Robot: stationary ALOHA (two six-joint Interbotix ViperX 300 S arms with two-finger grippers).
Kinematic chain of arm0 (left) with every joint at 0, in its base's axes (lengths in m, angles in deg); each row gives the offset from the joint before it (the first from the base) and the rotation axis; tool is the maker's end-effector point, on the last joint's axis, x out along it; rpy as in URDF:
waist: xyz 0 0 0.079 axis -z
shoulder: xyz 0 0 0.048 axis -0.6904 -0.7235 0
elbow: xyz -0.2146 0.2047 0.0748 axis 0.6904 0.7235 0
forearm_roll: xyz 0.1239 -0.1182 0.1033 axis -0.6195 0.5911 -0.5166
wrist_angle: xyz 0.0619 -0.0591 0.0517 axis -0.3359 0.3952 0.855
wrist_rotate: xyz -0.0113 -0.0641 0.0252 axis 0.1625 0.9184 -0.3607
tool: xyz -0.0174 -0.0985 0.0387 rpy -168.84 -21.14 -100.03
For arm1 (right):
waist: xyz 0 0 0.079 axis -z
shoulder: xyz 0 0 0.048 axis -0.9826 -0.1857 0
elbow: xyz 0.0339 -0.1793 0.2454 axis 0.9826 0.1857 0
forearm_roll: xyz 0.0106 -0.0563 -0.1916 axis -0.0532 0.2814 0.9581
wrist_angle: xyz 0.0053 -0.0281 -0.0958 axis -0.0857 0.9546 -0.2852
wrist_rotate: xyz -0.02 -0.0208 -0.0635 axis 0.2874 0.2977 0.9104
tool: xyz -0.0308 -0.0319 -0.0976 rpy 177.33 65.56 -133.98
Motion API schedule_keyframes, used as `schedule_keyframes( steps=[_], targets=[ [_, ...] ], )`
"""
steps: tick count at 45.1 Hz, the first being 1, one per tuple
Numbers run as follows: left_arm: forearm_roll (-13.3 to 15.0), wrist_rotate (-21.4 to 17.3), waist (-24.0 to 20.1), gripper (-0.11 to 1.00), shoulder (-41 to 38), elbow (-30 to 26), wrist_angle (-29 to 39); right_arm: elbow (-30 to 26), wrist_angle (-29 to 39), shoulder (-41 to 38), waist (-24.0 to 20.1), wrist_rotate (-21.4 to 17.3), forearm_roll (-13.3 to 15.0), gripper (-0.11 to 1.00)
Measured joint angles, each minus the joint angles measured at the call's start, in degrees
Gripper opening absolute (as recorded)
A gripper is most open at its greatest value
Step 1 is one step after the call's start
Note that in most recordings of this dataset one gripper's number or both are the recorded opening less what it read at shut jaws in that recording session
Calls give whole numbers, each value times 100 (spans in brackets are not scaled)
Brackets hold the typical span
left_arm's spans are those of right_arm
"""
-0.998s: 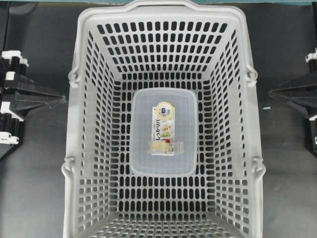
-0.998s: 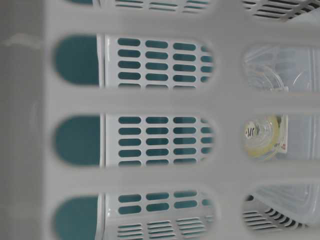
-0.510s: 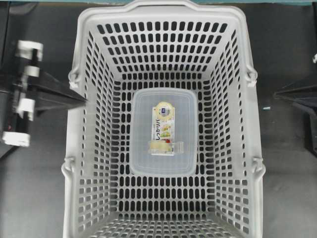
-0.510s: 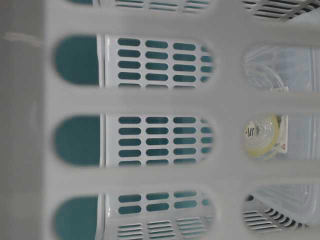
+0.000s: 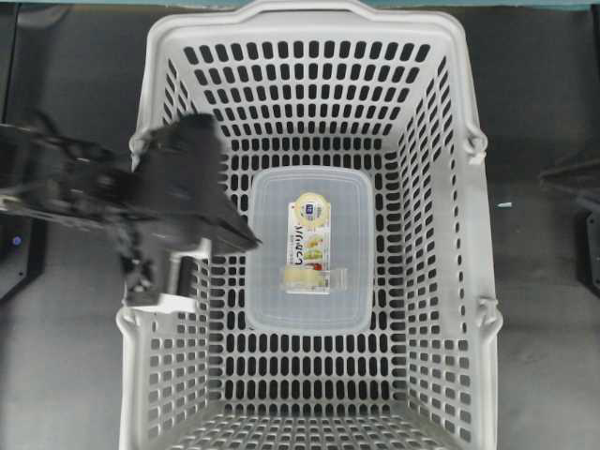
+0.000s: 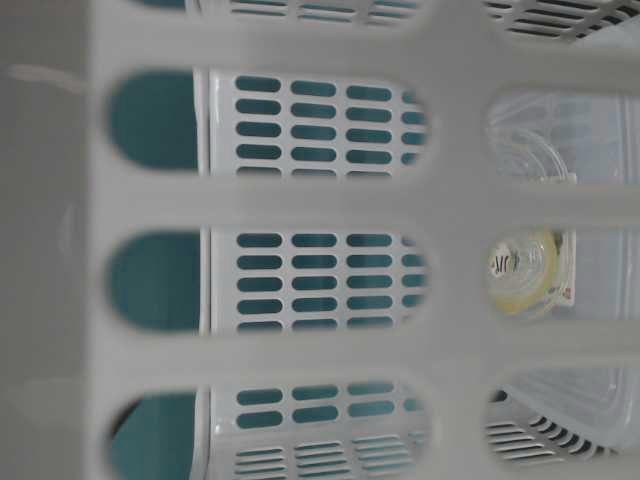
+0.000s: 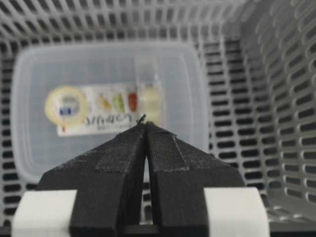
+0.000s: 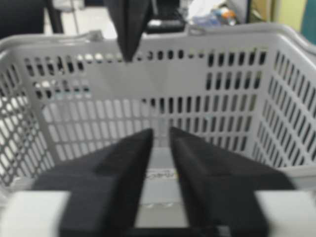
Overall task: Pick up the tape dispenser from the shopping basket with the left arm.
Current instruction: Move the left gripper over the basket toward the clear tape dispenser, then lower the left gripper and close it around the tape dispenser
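The tape dispenser [image 5: 312,272], clear with a pale roll on a white-and-yellow card, lies on a translucent tray [image 5: 272,300] on the floor of the grey shopping basket [image 5: 150,375]. My left gripper [image 5: 251,246], blurred, reaches over the basket's left wall, its tip a little left of the card. In the left wrist view the jaws [image 7: 144,123] are shut and empty, just short of the dispenser [image 7: 148,98]. My right gripper [image 5: 546,175] rests outside the basket's right wall; in its wrist view [image 8: 160,132] a narrow gap parts the fingers.
The basket walls [image 7: 281,98] rise steeply around the tray. The roll [image 6: 525,270] shows through a slot in the table-level view. A dark table [image 5: 544,309] surrounds the basket. The left gripper's tip hangs in front of the far wall in the right wrist view [image 8: 129,29].
My left arm has swung from outside the basket, over the left wall, towards the tray. The right gripper has drawn back towards the right edge. The dispenser has not moved.
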Motion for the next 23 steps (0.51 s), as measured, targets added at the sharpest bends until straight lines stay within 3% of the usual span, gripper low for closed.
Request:
schedule_keyframes(
  steps=[6,11,18,23],
  targets=[
    [0,-18,0,4,-492,-343,334,9,-9,0,0,0,0,58],
    [0,70,0,31,-765,-483,396,9,-18,9,0,0,-9,71],
    [0,220,9,75,-1063,-589,439,9,-35,53,0,0,0,71],
    [0,396,18,90,-1283,-615,448,0,-62,105,0,0,0,71]
  ],
)
